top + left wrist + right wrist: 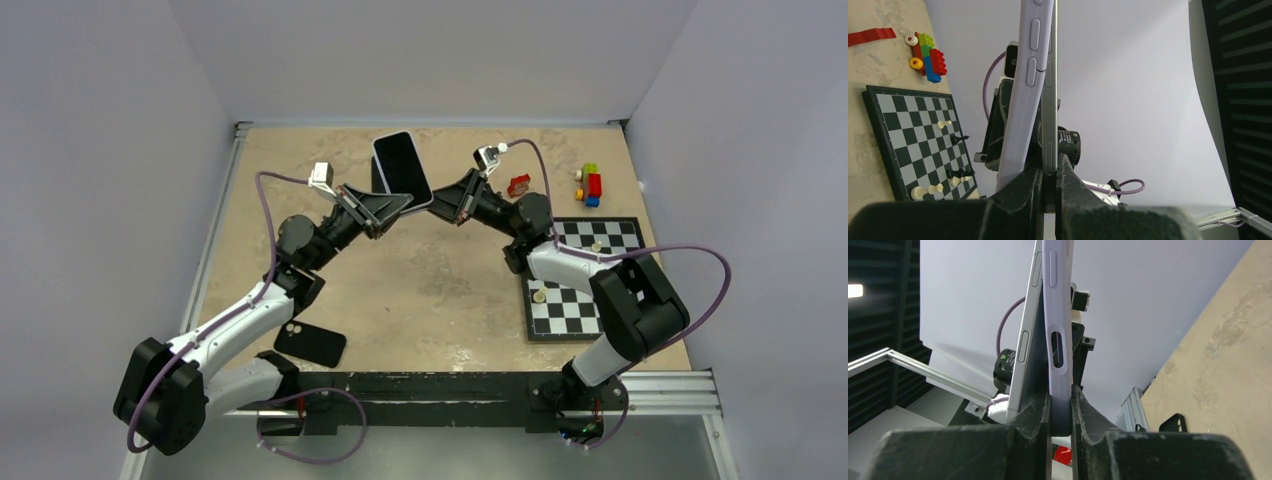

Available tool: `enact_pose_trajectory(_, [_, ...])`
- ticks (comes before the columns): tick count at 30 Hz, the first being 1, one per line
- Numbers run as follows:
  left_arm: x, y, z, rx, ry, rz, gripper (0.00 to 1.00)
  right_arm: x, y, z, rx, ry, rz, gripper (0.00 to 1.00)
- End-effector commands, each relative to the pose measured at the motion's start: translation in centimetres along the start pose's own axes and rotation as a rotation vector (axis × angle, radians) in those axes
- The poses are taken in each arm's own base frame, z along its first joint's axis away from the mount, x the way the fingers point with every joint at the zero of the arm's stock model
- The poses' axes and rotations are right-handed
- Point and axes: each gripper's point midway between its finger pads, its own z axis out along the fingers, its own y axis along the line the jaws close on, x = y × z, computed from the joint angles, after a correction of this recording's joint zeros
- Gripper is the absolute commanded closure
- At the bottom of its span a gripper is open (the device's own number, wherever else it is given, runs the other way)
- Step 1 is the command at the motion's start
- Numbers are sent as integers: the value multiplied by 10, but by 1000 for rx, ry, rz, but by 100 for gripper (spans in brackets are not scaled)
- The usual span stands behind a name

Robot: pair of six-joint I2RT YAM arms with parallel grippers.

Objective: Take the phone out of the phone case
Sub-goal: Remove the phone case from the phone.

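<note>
A phone (402, 165) with a black screen is held up in the air over the middle of the table, between both arms. In the left wrist view my left gripper (1049, 172) is shut on the phone's silver edge (1049, 100), and the lilac phone case (1023, 100) peels away from it to the left. In the right wrist view my right gripper (1061, 407) is shut on the lilac case's side (1058, 315), with the silver phone (1028, 345) standing apart on its left. From above, the left gripper (403, 204) and right gripper (440, 205) meet at the phone's lower end.
A black phone case (310, 343) lies on the table near the left arm's base. A chessboard (580, 280) with a few pieces sits at the right. Coloured toy bricks (591, 185) and a small red object (518, 185) lie at the back right.
</note>
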Motion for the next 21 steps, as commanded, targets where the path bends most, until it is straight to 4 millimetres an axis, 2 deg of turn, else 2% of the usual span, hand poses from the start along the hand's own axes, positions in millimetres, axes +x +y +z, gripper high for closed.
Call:
enact_pose_trajectory(1, [6, -39, -4, 144, 27, 49, 100, -9, 6, 1, -16, -68, 16, 100])
enact_pose_trajectory(7, [9, -32, -8, 126, 34, 48, 100, -41, -15, -14, 59, -178, 42, 100])
enact_pose_trajectory(11, [17, -24, -12, 102, 51, 44, 100, -66, -19, -14, 80, -228, 27, 100])
enact_pose_trajectory(16, [32, -21, -7, 99, 90, 28, 100, -97, -17, 10, 77, -267, 2, 100])
enact_pose_trajectory(21, [33, -26, -6, 124, 92, 11, 100, -119, -17, 32, 46, -278, 4, 100])
